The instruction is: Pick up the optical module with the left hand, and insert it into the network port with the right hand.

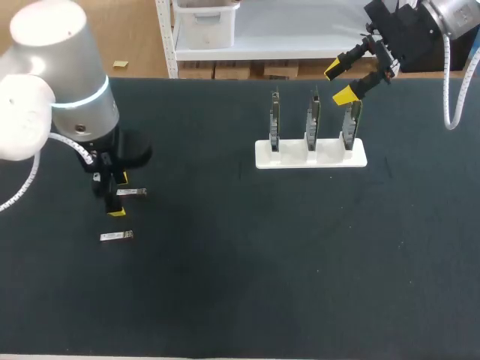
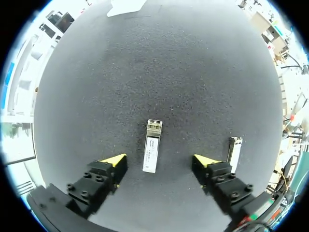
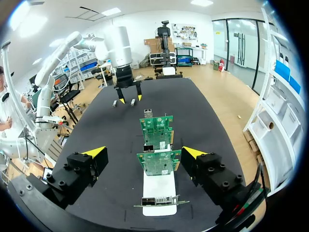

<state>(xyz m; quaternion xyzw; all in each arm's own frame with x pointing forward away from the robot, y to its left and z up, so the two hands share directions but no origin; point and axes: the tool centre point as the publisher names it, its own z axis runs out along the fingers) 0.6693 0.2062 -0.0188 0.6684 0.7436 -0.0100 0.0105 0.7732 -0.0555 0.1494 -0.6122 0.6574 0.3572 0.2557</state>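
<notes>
Silver metal optical module (image 2: 152, 145) lying flat on black mat (image 2: 154, 58) at nine o'clock, between left gripper (image 2: 159, 160) fingers spread wide, untouched, second silver module (image 2: 234, 152) just beside, right gripper (image 1: 339, 82) open near white stand (image 1: 311, 156) of three upright green network cards (image 1: 311, 120) at one o'clock.

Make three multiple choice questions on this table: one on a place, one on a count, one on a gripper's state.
1. The white stand sits: A by the left gripper, B below the right gripper, C on the floor.
2. Circuit boards in the stand: A two, B three, C four.
3. The left gripper is: A open over a module, B shut on a module, C holding a board.
Answers: B, the right gripper hangs above it; B, three stand upright; A, the module lies between spread fingers, untouched.
</notes>
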